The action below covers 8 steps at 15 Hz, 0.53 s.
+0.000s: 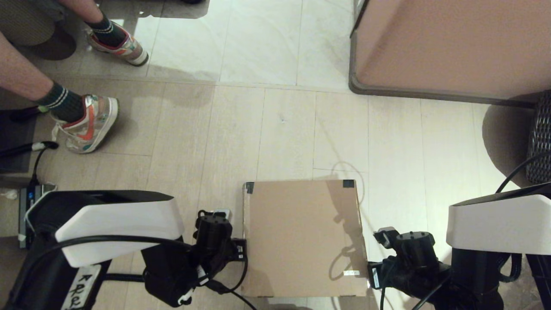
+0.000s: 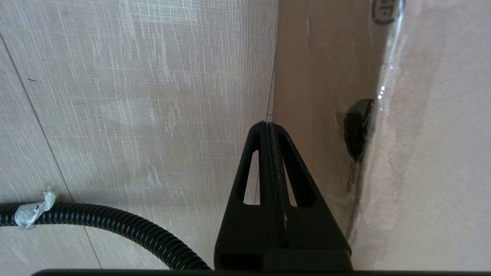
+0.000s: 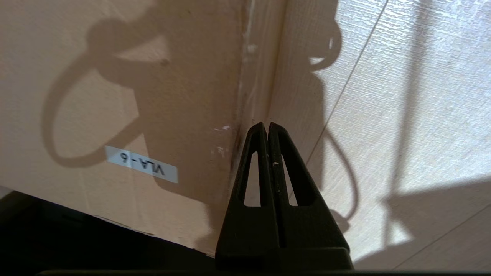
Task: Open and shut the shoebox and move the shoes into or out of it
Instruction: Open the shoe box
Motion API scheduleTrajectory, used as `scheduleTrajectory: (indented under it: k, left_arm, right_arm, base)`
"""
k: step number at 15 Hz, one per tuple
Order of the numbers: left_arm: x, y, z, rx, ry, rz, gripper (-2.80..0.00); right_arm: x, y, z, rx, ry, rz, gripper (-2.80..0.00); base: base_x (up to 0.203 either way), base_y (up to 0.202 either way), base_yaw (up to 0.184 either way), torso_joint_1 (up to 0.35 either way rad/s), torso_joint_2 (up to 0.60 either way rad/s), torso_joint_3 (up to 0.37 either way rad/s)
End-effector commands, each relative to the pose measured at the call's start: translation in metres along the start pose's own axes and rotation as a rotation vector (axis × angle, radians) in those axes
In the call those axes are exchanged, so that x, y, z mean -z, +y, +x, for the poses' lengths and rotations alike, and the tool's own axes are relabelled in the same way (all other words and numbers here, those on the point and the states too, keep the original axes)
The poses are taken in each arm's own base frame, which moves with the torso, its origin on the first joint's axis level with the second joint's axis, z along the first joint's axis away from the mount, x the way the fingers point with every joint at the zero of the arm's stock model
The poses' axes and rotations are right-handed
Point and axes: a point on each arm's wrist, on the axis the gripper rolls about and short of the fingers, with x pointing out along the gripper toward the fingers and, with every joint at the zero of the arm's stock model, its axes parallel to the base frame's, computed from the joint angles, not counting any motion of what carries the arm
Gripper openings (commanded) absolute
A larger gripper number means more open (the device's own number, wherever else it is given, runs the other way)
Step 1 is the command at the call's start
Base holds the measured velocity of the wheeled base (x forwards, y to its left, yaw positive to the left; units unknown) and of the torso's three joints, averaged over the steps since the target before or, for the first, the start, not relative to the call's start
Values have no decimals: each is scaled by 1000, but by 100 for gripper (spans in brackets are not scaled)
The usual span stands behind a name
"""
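Observation:
The brown cardboard shoebox (image 1: 301, 237) lies on the floor between my arms with its lid down flat. Black tape marks its two far corners and a small white sticker (image 1: 351, 273) sits near the right edge. My left gripper (image 1: 239, 250) is shut and empty beside the box's left wall (image 2: 318, 76), fingertips (image 2: 267, 123) well above the floor and short of a round hole (image 2: 358, 128). My right gripper (image 1: 371, 272) is shut and empty at the box's right edge, fingertips (image 3: 267, 124) beside the lid's rim, near the sticker (image 3: 142, 164). No white shoes are in view.
A seated person's feet in silvery sneakers (image 1: 88, 125) (image 1: 120, 43) rest at the far left. A large pinkish-brown cabinet (image 1: 452, 43) stands at the far right, with a dark woven object (image 1: 540, 137) below it. A black corrugated hose (image 2: 115, 226) lies on the floor by my left gripper.

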Motion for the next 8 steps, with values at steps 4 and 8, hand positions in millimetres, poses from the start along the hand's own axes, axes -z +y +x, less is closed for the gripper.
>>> scheduleTrajectory:
  k: [4,8]
  left_arm:
    - [5,-2,-8,8,19,9,-280]
    - [6,-3,-8,11,22,10,-280]
  right_arm:
    - [-10,1,-9,-27,-41,52,-280]
    - [-8,2,-11,-62,-29,55,-280]
  base:
    - [0,0,0,0,0,0]
    - [0,0,0,0,0,0]
